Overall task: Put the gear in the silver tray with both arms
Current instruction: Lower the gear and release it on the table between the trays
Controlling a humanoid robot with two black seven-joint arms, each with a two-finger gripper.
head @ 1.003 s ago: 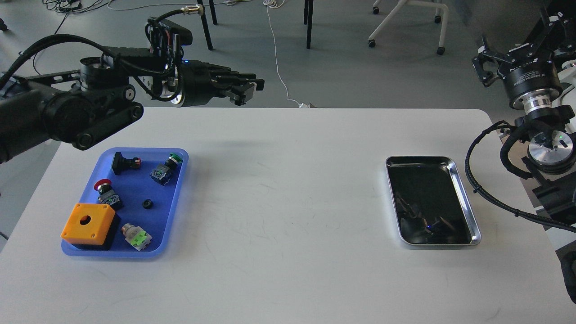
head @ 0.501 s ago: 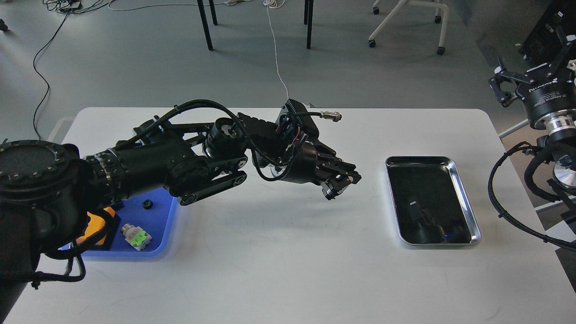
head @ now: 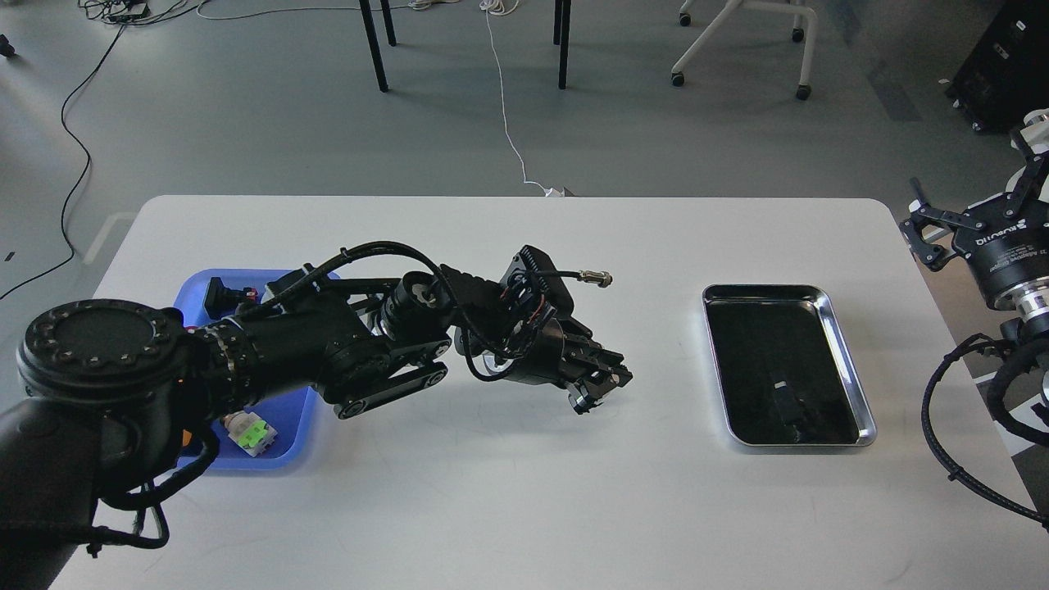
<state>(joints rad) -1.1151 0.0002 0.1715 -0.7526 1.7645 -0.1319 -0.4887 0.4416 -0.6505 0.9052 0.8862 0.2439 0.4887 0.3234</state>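
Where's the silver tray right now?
In the head view, the silver tray sits on the right side of the white table, between the left gripper at mid-table and the right gripper off the edge.

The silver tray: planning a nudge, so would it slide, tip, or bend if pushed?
The silver tray lies flat on the smooth white table, so it would probably slide, not tip. Its raised metal rim suggests stiffness. The polished finish looks slippery to pinch.
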